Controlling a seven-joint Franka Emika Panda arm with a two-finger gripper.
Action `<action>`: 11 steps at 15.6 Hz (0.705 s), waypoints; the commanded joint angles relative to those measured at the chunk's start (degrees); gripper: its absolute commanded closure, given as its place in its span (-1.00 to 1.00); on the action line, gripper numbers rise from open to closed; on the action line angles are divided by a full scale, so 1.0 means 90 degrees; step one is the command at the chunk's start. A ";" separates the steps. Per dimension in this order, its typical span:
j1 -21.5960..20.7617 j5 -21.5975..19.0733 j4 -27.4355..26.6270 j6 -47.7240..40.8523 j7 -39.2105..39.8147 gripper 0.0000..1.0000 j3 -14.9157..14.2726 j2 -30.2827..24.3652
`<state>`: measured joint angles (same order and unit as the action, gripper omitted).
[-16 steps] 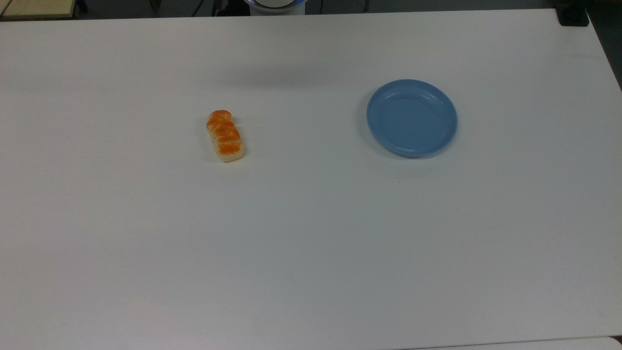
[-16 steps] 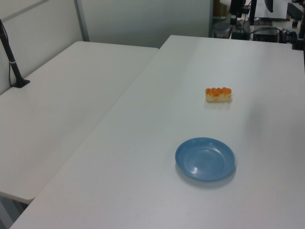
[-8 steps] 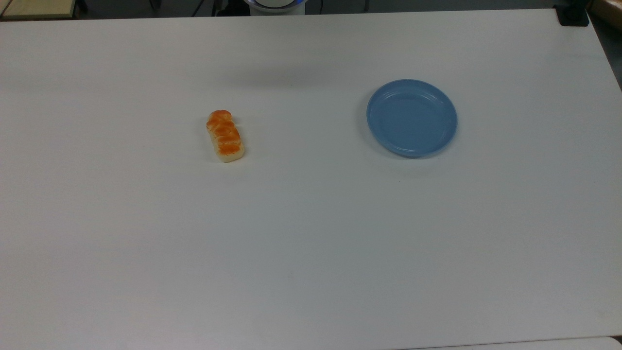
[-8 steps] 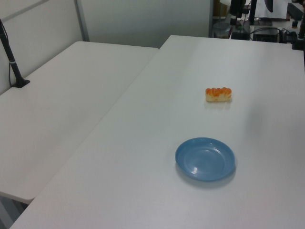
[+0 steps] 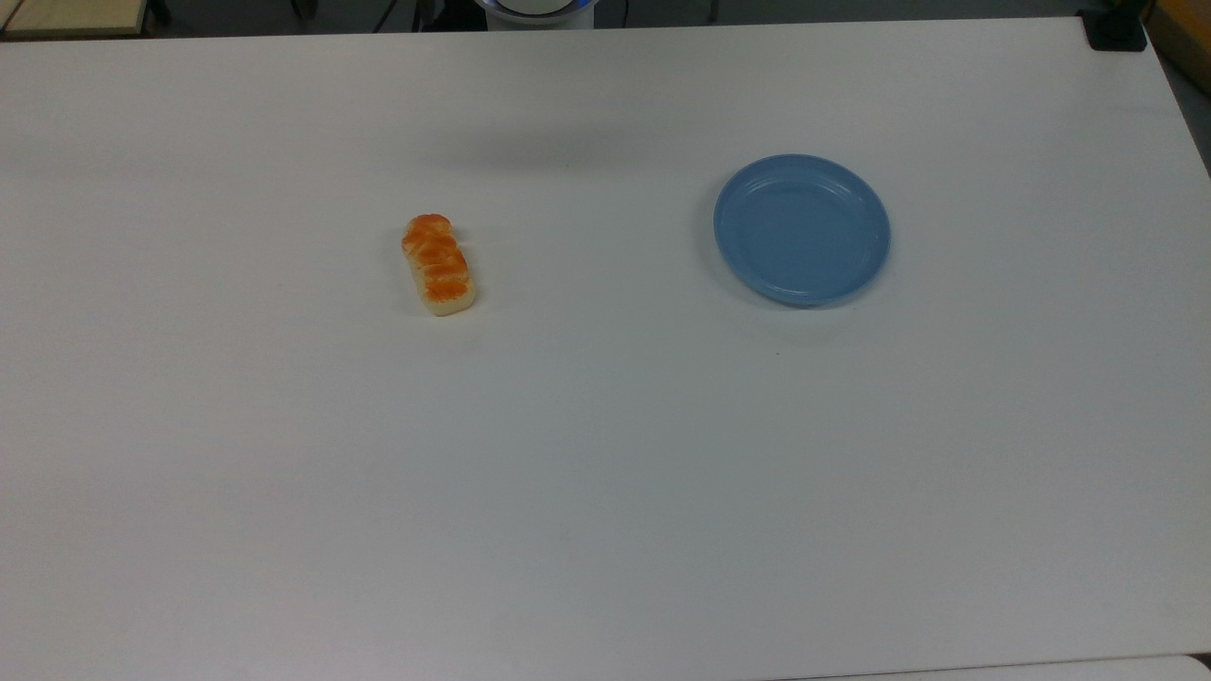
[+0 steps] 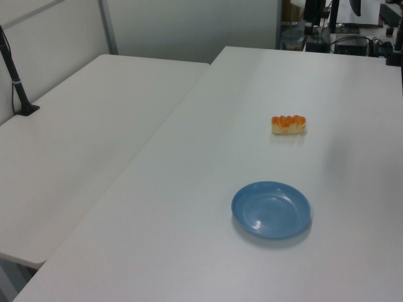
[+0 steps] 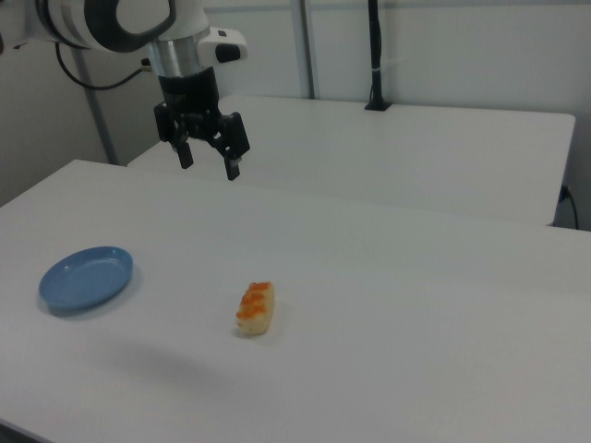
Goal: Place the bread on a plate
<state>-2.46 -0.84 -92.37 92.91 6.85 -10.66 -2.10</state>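
Two things lie on the white worktop (image 5: 605, 473): the bread (image 5: 438, 264) and the plate (image 5: 801, 229), well apart from each other with bare surface between them.

In the top view the bread sits at the top view's left of centre, flat on the worktop with its orange-brown segmented top facing up and its cream sides showing along the lower end; its long axis runs roughly up and down the picture with a slight tilt. The light-blue plate is off to the top view's right, upright on its base with nothing in it.

In the left view the bread (image 6: 289, 124) lies farther from the camera and the plate (image 6: 271, 209) nearer. A second white table (image 6: 82, 138) adjoins the worktop on the left view's left, with a black post (image 6: 16, 82) standing on it.

In the right view the end effector (image 7: 209, 159) hangs in the air well above the worktop, at the end of the white and black arm (image 7: 120, 23) that comes in from the right view's upper left. Its two dark fingers (image 7: 233, 157) point downward and are spread wide, with clear space between them; they hold nothing and touch nothing. It is above and behind both things, closer to the bread's side. Below it, the plate (image 7: 86, 277) rests toward the right view's left and the bread (image 7: 257, 308) near the middle, both untouched.
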 commanded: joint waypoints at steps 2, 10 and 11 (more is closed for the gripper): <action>-0.0108 0.0074 -0.0176 0.0175 -0.0097 -1.00 -0.0046 -0.0127; -0.0128 0.0074 -0.0176 0.0136 -0.0048 -1.00 -0.0046 -0.0118; -0.0128 0.0074 -0.0176 0.0135 -0.0048 -1.00 -0.0046 -0.0118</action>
<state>-2.57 -0.84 -92.38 92.91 6.85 -10.63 -2.10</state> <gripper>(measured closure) 0.000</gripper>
